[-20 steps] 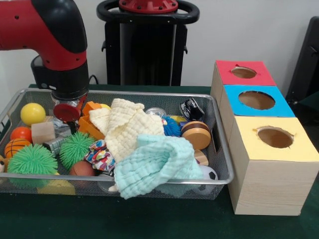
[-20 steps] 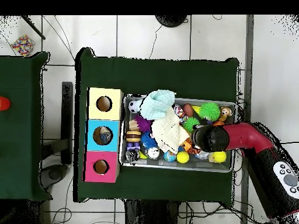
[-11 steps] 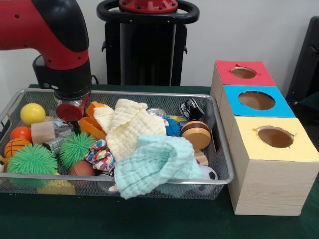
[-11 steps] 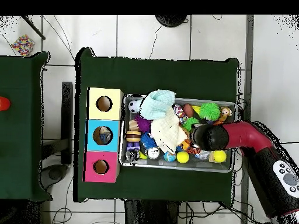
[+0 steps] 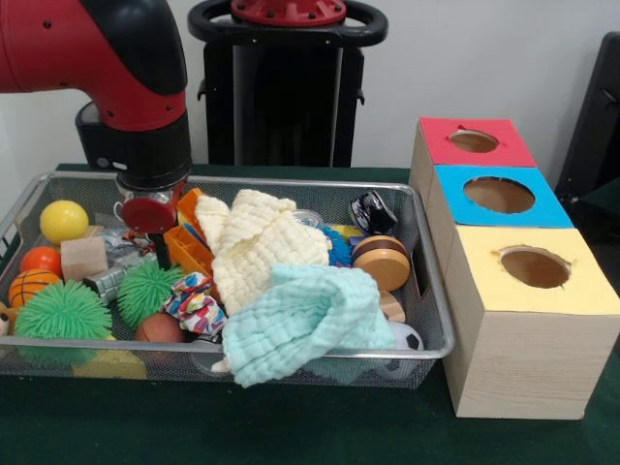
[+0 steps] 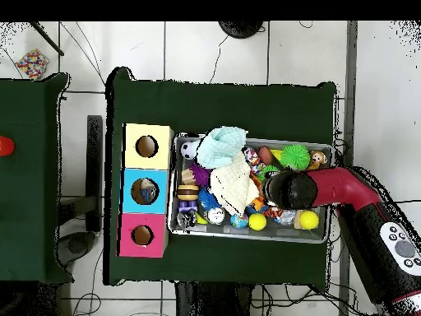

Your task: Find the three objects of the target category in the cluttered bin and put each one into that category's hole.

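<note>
Fingers (image 5: 155, 254) low beside orange toy (image 5: 190, 248).

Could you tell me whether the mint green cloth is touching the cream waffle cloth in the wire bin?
Touching. In the front view the mint green cloth overlaps the lower edge of the cream waffle cloth with no gap between them.

You see a mint cloth over a cream cloth, spiky green balls (image 5: 62, 312), a yellow ball (image 5: 63, 221), and red, blue and yellow box tops (image 5: 507, 194).
</note>
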Tool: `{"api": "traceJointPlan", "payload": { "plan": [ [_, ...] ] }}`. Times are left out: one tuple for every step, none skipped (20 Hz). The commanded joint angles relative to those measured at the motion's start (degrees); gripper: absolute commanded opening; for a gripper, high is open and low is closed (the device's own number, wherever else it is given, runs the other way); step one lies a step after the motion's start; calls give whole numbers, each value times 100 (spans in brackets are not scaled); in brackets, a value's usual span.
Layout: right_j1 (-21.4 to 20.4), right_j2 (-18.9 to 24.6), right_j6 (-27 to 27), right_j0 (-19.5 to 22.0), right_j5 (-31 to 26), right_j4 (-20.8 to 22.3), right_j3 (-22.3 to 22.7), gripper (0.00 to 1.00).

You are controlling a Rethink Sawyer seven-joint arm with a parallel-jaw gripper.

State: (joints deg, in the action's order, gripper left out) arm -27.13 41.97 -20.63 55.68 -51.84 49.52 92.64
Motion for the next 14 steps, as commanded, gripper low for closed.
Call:
{"api": "traceJointPlan", "payload": {
  "plan": [
    [-210, 105, 1006, -348, -367, 146, -78, 100],
    [-269, 34, 952, -414, -339, 258, -111, 100],
    [-316, -4, 944, -450, -284, 349, -125, 100],
    [-344, -14, 954, -461, -245, 390, -128, 100],
    [-375, -17, 981, -468, -243, 405, -127, 100],
    [-403, -6, 1015, -463, -227, 413, -125, 100],
    [-441, 4, 1031, -462, -211, 416, -115, 100],
    [-483, 1, 1047, -464, -165, 457, -122, 100],
    [-521, -23, 1021, -486, -109, 525, -138, 100],
    [-560, -47, 996, -509, -52, 592, -154, 100],
    [-553, -30, 1051, -498, -61, 582, -172, 100],
    [-532, -12, 1159, -457, -58, 596, -228, 100],
    [-503, 8, 1217, -437, -53, 592, -244, 100],
    [-497, -28, 1260, -446, -44, 679, -313, 100]
  ]
}}
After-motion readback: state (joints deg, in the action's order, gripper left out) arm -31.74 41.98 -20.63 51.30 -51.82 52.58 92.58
